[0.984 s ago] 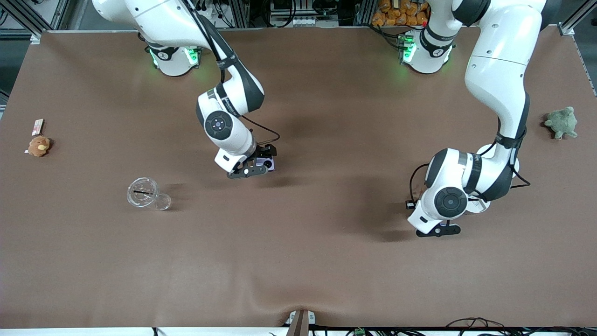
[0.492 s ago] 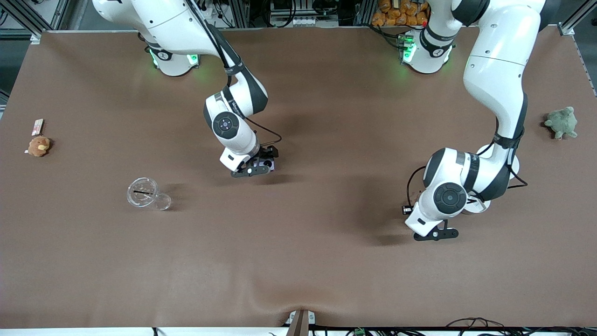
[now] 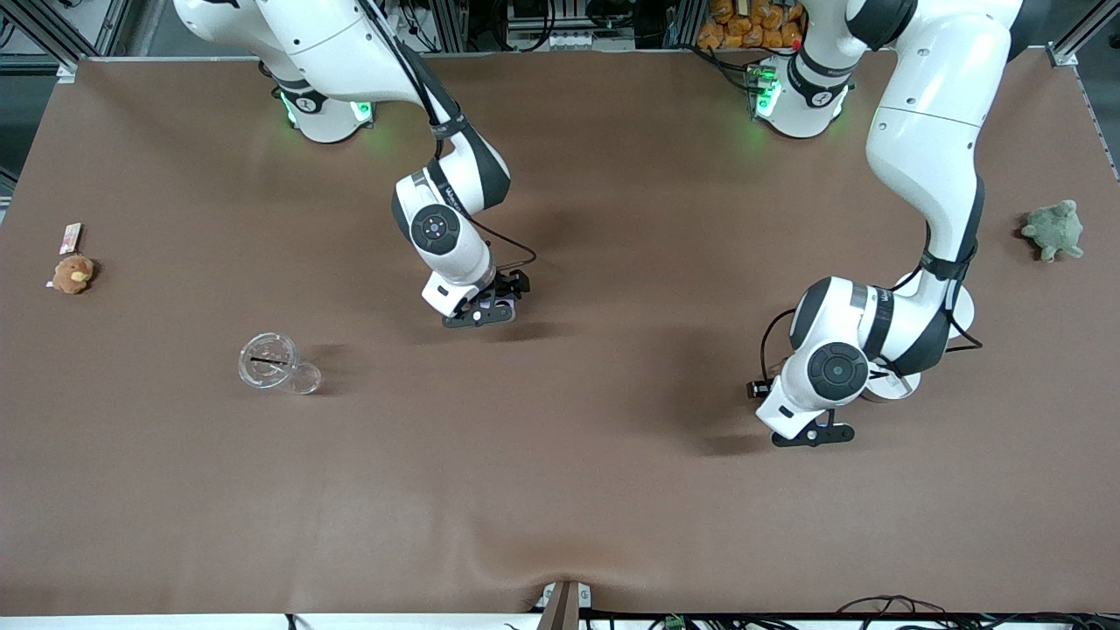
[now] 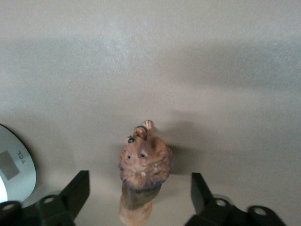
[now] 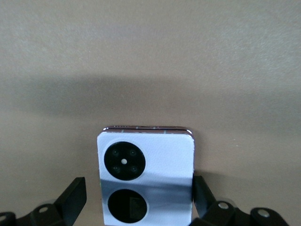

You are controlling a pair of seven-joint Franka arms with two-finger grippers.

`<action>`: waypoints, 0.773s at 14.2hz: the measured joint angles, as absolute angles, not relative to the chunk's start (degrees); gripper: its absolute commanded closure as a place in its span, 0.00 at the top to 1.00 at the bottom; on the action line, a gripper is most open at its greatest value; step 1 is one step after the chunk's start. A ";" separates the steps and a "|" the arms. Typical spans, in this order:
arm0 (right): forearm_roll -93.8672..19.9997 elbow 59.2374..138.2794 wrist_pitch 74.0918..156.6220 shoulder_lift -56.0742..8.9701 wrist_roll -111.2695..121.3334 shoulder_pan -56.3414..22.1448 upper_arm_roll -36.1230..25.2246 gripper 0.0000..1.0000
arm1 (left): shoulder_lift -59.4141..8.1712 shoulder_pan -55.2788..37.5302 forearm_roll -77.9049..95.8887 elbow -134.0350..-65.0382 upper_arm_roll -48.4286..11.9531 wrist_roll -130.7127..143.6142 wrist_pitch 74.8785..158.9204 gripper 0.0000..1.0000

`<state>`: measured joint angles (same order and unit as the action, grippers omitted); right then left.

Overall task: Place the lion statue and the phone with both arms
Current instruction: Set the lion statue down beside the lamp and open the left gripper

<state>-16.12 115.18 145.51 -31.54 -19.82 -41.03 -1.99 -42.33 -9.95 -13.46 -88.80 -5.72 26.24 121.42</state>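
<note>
Fingers (image 5: 70, 195) of both grippers spread, right astride the phone (image 5: 146, 176), left astride the lion statue (image 4: 142, 169).

Right gripper (image 3: 492, 308) hangs over the phone (image 3: 499, 308); left gripper (image 3: 809, 435) low.

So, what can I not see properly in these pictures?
Reddish-brown lion statue: front view, hidden under the left arm; left wrist view, rear cut off by the edge, inside the open left gripper.
Pale lavender square phone: front view, mostly covered by the open right gripper; right wrist view, one end cut off by the edge.
Small pale card: front view, too small.
</note>
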 measured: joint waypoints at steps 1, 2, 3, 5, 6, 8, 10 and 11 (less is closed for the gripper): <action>-16.12 115.18 145.69 -31.87 -19.82 -41.21 -1.99 1.00 | -41.95 -9.81 -13.46 -88.48 -5.70 26.24 121.56 1.00; -16.12 115.18 145.84 -32.13 -19.82 -41.36 -1.99 1.00 | -41.17 -9.66 -13.46 -88.11 -5.70 26.24 121.70 1.00; -16.12 115.18 145.94 -32.19 -19.82 -41.47 -2.04 1.00 | -39.82 -9.61 -13.46 -87.71 -5.70 26.24 121.72 1.00; -16.12 115.20 146.17 -32.22 -19.82 -41.51 -2.09 0.84 | -35.86 -9.62 -13.46 -87.12 -5.77 26.24 120.61 1.00; -16.11 115.25 146.25 -32.24 -19.82 -41.53 -2.09 0.24 | -33.37 -9.54 -13.46 -86.93 -5.76 26.21 118.55 1.00; -16.12 115.29 146.14 -32.08 -20.43 -41.54 -2.26 0.01 | -28.50 -9.34 -13.46 -86.89 -5.75 25.76 113.06 1.00; -16.07 115.25 146.30 -32.05 -22.33 -41.59 -2.30 0.00 | -24.34 -8.66 -12.76 -86.89 -5.75 25.35 110.19 1.00; -16.07 115.11 146.07 -32.05 -22.70 -41.60 -2.33 0.00 | -22.55 -7.93 -11.40 -86.89 -5.74 24.16 109.48 1.00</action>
<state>-16.07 115.11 146.07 -32.05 -22.70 -41.60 -2.33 -22.55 -7.93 -11.40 -86.89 -5.74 24.16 109.48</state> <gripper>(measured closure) 0.145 0.000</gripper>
